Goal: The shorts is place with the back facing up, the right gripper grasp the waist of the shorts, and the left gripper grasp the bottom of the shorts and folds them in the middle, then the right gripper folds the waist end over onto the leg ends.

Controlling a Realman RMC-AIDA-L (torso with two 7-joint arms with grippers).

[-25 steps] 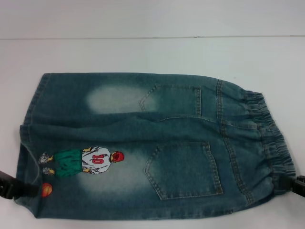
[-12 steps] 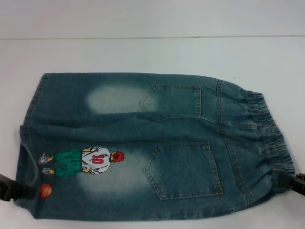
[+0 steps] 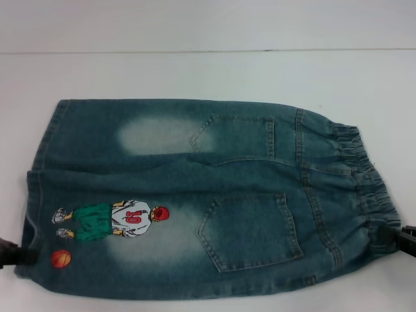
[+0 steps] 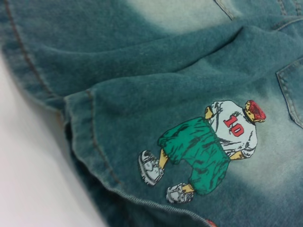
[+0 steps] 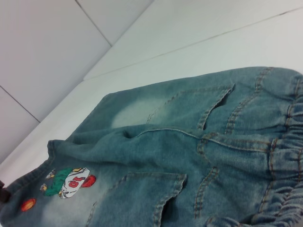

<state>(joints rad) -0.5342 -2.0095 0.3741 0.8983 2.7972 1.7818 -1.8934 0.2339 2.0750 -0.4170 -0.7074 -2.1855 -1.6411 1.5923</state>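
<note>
Denim shorts [image 3: 201, 198] stretch crosswise between us, left end effector [image 3: 14, 253] at the hem, right end effector [image 3: 398, 239] at the waist, grips we cannot tell.

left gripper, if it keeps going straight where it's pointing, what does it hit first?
Likely the hem of the shorts: the left gripper sits at the near leg end, pointing mostly downward. Whether it already touches denim is unclear.

Shorts [image 3: 208, 195] lie on the table [image 3: 195, 71] (waist right, legs left).
</note>
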